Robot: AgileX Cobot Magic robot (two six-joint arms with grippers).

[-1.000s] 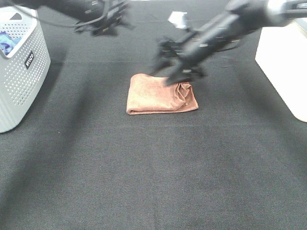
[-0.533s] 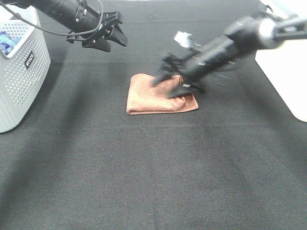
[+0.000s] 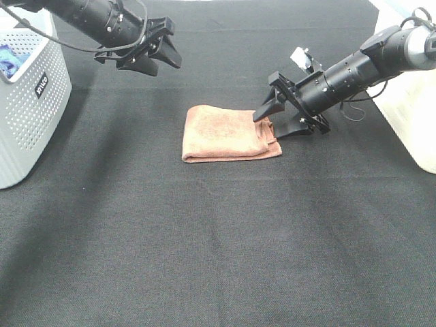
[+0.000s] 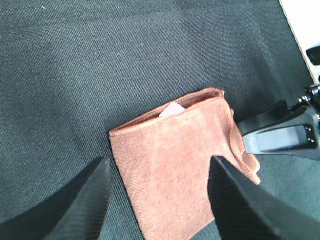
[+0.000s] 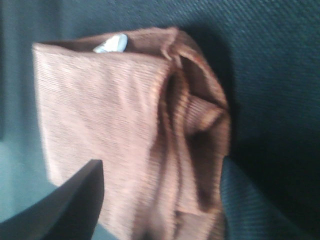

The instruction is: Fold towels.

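Note:
The terracotta towel lies folded into a small rectangle on the black table, its right end rumpled. In the left wrist view the towel shows a white tag at its far edge. In the right wrist view the towel shows bunched folds at one end. My right gripper is open at the towel's right edge, low over the table, holding nothing. My left gripper is open and empty, raised above the table behind and left of the towel.
A white perforated basket stands at the left edge with a blue cloth inside. A white box stands at the right edge. The black cloth tabletop spreads in front.
My right gripper has drawn back to the right off the towel's top to its right edge. The towel's right end looks flatter. My left arm barely moved since half a second ago.

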